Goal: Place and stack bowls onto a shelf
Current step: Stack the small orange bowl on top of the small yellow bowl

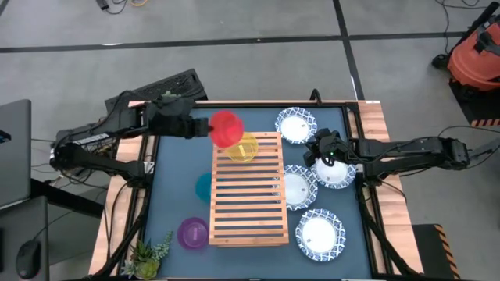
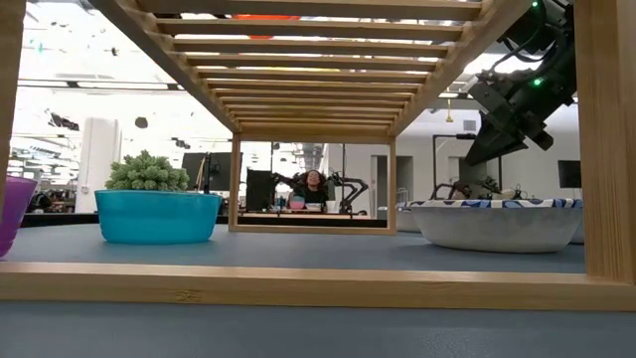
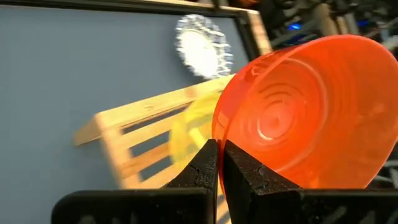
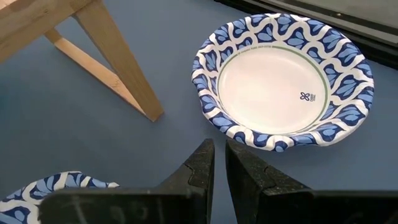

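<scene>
My left gripper (image 1: pixel 205 126) is shut on the red bowl (image 1: pixel 226 129) and holds it over the far left corner of the wood shelf (image 1: pixel 248 204). The yellow bowl (image 1: pixel 243 147) sits on the shelf's slats just beside it. The teal bowl (image 1: pixel 203 186) stands on the table at the shelf's left edge, with the purple bowl (image 1: pixel 193 232) nearer. Several white dishes with blue rims lie to the right of the shelf. My right gripper (image 4: pixel 219 155) is slightly open and empty, hovering between two of these dishes (image 4: pixel 283 81). My left gripper pinches the red bowl's rim (image 3: pixel 217 134) between its two fingers (image 3: pixel 202 165), one on each side of the wall. The fingers come slanting down from the table's left. The bowl is lifted clear and tipped on its side, above the shelf and the yellow bowl (image 3: pixel 193 127).
A small potted plant (image 1: pixel 148 254) stands at the near left corner. A shelf leg (image 4: pixel 118 68) stands close to my right gripper. A dish (image 2: pixel 497 224) lies below that gripper. A wooden frame edges the table.
</scene>
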`<state>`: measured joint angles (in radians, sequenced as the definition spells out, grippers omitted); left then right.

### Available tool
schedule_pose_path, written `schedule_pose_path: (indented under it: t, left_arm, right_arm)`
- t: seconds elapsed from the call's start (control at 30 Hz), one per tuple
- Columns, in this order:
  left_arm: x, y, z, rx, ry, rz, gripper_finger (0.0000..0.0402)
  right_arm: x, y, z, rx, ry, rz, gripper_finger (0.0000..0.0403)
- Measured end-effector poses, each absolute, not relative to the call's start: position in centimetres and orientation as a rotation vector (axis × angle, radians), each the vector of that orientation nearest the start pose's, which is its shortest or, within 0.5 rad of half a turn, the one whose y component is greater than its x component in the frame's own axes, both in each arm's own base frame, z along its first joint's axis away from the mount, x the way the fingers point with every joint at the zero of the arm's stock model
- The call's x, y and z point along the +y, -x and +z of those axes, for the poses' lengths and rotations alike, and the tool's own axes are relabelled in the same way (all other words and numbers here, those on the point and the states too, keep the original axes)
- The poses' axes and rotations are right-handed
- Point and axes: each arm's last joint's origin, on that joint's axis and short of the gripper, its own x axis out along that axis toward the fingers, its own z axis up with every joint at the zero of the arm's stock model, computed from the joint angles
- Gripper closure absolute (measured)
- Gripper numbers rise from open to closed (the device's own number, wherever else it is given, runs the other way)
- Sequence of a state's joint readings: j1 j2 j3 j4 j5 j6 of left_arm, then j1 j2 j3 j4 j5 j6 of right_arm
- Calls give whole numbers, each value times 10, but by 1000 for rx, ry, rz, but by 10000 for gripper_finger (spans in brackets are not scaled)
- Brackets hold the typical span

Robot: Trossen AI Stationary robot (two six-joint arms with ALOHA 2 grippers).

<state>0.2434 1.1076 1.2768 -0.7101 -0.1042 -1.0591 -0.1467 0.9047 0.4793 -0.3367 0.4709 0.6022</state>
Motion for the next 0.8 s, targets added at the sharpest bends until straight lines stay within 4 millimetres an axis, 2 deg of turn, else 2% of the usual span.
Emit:
schedule_pose_path:
  t: [0.3, 0.47, 0.8]
  left_arm:
    - [74, -234, 378, 381, 1095, 498, 401]
    - [74, -237, 373, 433, 1100, 470, 401]
    - [76, -241, 355, 568, 1084, 544, 401]
  right_arm:
    - [-38, -169, 200, 560, -430, -793, 335]
    - [-38, -169, 200, 560, -431, -793, 335]
    - [-38, -169, 200, 560, -431, -793, 335]
